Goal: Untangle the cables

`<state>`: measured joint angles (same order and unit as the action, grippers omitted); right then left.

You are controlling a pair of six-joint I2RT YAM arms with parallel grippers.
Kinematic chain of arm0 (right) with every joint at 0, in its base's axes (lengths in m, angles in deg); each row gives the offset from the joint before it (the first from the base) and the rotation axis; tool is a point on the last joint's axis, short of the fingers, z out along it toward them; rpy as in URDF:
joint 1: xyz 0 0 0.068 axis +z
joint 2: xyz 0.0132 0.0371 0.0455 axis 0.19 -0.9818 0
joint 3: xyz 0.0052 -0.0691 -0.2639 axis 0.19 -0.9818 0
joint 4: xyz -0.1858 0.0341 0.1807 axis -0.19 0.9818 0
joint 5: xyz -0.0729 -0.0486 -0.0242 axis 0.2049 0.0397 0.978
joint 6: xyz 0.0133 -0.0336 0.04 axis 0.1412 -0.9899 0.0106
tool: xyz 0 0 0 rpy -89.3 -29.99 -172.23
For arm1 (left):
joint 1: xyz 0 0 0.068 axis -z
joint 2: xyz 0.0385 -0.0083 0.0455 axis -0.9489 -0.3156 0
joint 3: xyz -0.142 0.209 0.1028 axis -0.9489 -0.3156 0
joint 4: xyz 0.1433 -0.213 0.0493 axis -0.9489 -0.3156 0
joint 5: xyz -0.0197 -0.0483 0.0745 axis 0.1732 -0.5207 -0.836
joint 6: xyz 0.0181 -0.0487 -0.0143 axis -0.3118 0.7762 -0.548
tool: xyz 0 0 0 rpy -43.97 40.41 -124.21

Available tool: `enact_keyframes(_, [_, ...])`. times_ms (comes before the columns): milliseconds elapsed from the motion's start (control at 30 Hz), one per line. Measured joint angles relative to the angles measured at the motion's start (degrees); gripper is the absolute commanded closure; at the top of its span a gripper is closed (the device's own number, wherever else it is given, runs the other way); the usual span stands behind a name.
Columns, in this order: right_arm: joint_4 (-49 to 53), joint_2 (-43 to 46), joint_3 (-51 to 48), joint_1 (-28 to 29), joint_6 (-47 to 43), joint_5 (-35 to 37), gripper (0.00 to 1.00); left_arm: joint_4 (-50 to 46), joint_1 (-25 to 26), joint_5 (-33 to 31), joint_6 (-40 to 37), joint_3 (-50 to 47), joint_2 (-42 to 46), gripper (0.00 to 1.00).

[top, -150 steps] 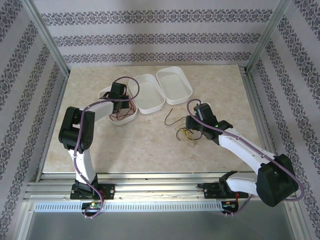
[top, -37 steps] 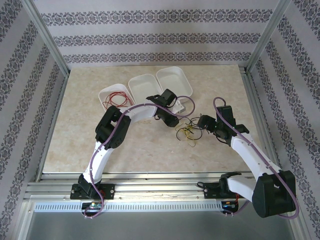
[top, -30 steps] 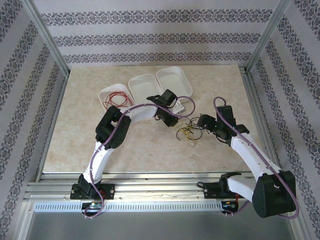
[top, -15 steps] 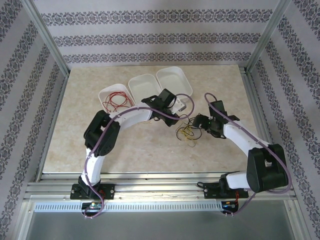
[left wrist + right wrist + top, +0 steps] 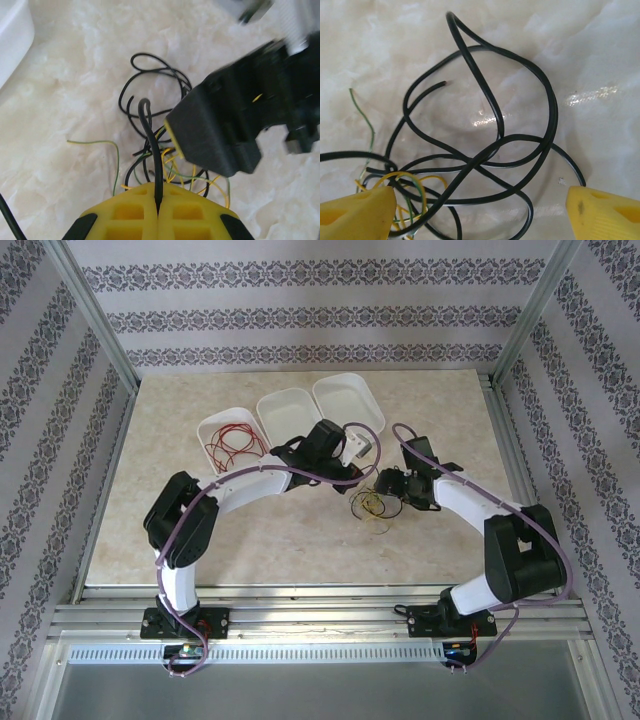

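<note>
The cables [image 5: 371,505] are seen as a tangle of black and yellow-green strands. It lies on the worktop [image 5: 250,530], right of centre and just near of the white trays [image 5: 345,400].

The left tool [image 5: 158,212] is clenched on a black cable [image 5: 151,140]. The cable is pinched between the yellow pads [image 5: 125,217] and rises away from them, ending in a hooked bend above the tangle.

The right tool [image 5: 480,215] is released. Its yellow fingers [image 5: 357,215] are spread wide, one at either side of the black loops [image 5: 554,117], and nothing is clamped between them.

In the top view the two tools are placed close together at the tangle, the left one on its left side and the right one on its right. In the left wrist view the black body of the right tool is seen just right of the held cable.

A red cable [image 5: 232,442] is coiled in the leftmost tray [image 5: 204,428], well apart from the tangle.
</note>
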<state>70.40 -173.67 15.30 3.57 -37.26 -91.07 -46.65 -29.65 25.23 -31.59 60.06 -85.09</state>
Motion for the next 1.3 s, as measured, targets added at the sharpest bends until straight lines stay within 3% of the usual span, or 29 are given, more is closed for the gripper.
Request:
enact_keyframes(300, [-0.48,-0.90,-1.68,-0.17,0.20,-0.04,0.16,0.70,0.00,-0.48,0.42,0.00,3.78,1.00])
enact_keyframes(1300, [0.13,2.08,-6.80,-6.19,0.85,-0.44,0.23,7.43,0.00,-11.04,-4.11,-3.98,22.40,1.00])
